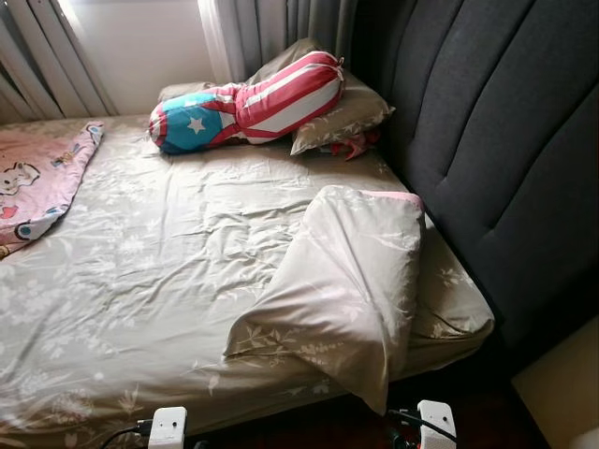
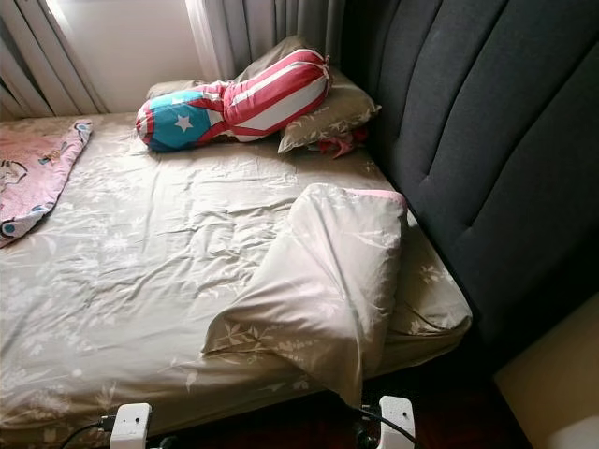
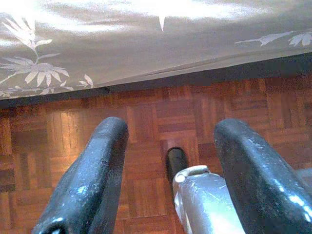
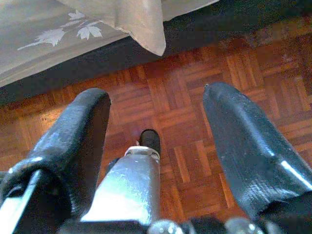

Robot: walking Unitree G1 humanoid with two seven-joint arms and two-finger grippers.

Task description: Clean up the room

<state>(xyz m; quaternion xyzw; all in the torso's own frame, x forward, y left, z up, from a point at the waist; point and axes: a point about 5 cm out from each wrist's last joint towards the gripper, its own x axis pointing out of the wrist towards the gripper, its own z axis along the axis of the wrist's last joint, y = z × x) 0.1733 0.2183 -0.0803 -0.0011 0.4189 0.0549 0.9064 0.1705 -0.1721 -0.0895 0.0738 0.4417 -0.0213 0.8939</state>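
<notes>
Beside the bed (image 1: 140, 309), both end effectors (image 3: 168, 146) (image 4: 156, 122) hang wide open, empty; a pillow (image 1: 346, 281) overhangs its edge.

no readable text, label or number anywhere here.

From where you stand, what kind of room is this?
Most likely a bedroom: a bed with a leaf-print sheet, pillows against a dark padded headboard, and curtains behind.

Bed (image 1: 140, 281) against dark padded headboard (image 1: 496, 140); parquet floor (image 3: 156, 112) reddish-brown; bright daylight through grey curtains (image 1: 271, 28).
</notes>
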